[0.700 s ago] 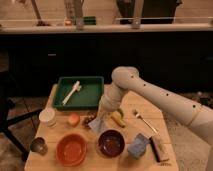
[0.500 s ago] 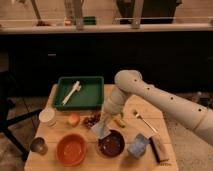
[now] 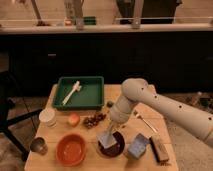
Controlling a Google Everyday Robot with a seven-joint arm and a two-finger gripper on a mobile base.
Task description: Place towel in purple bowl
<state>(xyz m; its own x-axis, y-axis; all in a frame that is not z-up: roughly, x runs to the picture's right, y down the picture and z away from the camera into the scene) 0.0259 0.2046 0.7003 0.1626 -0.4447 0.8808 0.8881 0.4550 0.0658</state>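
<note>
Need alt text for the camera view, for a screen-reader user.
The robot's gripper holds the towel low over the purple bowl on a wooden table. An orange bowl sits to its image-left, a blue sponge to its image-right, a green tray behind.

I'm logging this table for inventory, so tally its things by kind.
Bowls: 2, orange bowl, purple bowl.
Cups: 2, white cup, metal cup.
Trays: 1, green tray.
Soft things: 2, towel at the gripper over the purple bowl, blue sponge.
Food: 2, round fruit, dark cluster.
Utensils: 2, white utensil, fork.
Unclear: 2, dark block, small dark item.
Total: 13.
</note>
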